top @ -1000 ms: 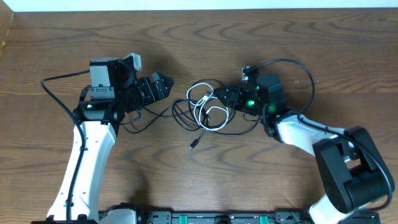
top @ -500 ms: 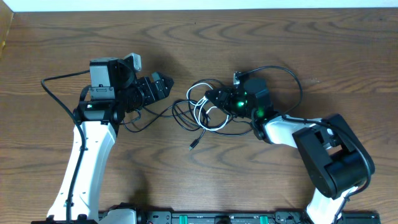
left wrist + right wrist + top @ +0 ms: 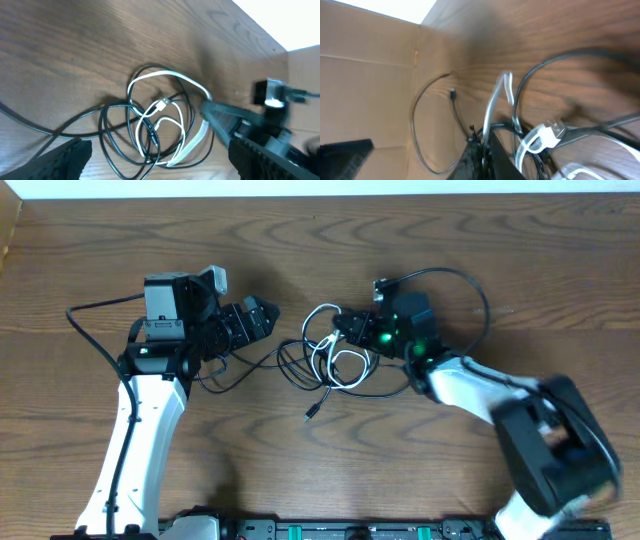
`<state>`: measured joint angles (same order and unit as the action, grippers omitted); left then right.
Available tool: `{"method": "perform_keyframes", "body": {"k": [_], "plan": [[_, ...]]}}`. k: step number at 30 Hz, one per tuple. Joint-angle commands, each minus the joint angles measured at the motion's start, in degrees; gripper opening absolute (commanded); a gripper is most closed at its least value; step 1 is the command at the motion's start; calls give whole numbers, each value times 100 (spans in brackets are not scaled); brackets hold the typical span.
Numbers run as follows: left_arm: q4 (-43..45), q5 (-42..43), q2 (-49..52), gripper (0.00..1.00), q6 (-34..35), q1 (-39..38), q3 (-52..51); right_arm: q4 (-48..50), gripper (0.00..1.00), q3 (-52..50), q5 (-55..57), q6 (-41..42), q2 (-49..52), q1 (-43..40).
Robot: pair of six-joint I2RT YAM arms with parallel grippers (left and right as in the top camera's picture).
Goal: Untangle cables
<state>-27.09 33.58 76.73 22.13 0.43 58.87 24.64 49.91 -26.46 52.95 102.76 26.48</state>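
Pinching white cable (image 3: 170,74) in my right gripper (image 3: 347,330), fingers closed on it. Left gripper (image 3: 266,318) gapes wide, near the cables (image 3: 325,360), not touching.

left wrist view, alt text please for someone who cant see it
A white cable and a black cable lie looped together in a tangle on a wooden table. The right gripper reaches in from the right, shut on the white cable's loop.

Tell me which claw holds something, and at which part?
The right claw is shut on the white cable, at the loop's outer bend. The left claw holds nothing.
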Motion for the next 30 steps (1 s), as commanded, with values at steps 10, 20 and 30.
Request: {"method": "perform_keyframes", "body": {"k": [10,20,30], "plan": [[-404,181,44,94,238,-293,59,-2747,1,79,960,-2264,-3563,-1733],[-448,-1333,295,94,750,-1709,57,-3333,1,76,608,-2260,-4076,-2146],[1519,-1775,1696,94,811,-2865,57,-3473,1,76,396,-2260,-4079,-2146]]}}
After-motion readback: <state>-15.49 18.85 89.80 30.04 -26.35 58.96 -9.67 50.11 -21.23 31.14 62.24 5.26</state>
